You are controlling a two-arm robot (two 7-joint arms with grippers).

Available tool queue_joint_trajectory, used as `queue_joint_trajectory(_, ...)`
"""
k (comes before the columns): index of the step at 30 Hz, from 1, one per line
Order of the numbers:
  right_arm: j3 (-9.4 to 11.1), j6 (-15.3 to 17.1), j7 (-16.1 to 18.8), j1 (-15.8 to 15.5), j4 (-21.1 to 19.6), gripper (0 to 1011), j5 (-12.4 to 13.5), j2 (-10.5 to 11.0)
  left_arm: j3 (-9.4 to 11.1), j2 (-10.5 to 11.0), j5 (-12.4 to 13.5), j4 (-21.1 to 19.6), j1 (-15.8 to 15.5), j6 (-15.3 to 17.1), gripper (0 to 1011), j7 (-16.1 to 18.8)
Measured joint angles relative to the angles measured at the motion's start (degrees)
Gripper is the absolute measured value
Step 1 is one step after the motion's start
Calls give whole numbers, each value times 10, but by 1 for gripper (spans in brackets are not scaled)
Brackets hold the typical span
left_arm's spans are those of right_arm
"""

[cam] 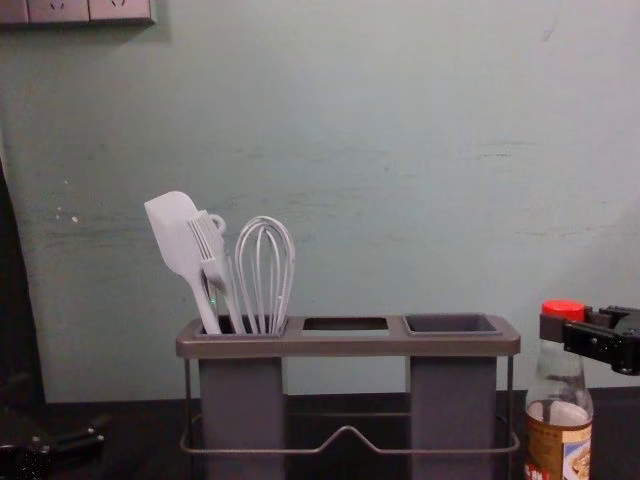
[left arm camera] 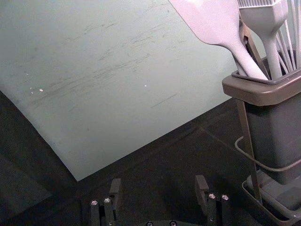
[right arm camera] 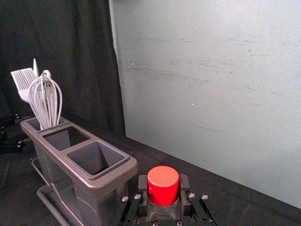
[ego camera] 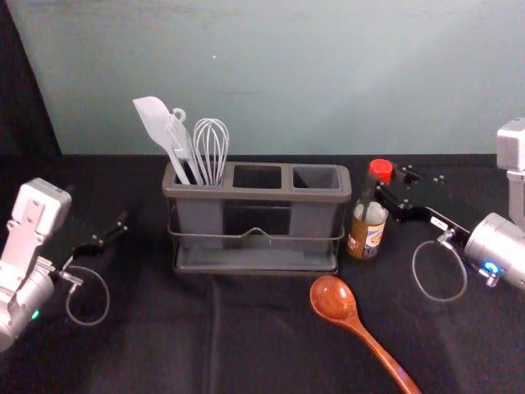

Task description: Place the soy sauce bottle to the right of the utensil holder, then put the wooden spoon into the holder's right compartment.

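Observation:
My right gripper (ego camera: 387, 185) is closed around the cap of the soy sauce bottle (ego camera: 367, 232), just right of the utensil holder (ego camera: 256, 194). The bottle is upright. In the right wrist view, the right gripper (right arm camera: 163, 188) has a finger on each side of the red cap (right arm camera: 163, 184). Below the holder's right end in the head view lies the wooden spoon (ego camera: 334, 299), bowl toward the holder, handle toward the lower right. The holder's right compartment (cam: 452, 324) and middle one are empty. My left gripper (ego camera: 113, 231) stands open left of the holder, also the left gripper (left arm camera: 158, 190) in its wrist view.
A white spatula (ego camera: 156, 123), a brush and a whisk (ego camera: 211, 148) stand in the holder's left compartment. Behind the black-covered table (ego camera: 148, 345) rises a pale wall. A wire rail (cam: 348, 432) runs across the holder's front.

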Motion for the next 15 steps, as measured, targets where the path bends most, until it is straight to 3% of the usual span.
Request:
queue_joint_trajectory(9,0,0,0,0,-1,406,0,0,0,0,0,0,0,0,1012,0)
queue_joint_trajectory(15,0,0,0,-1,-1,600,0,1,0,0,0,0,0,0,1011,0)
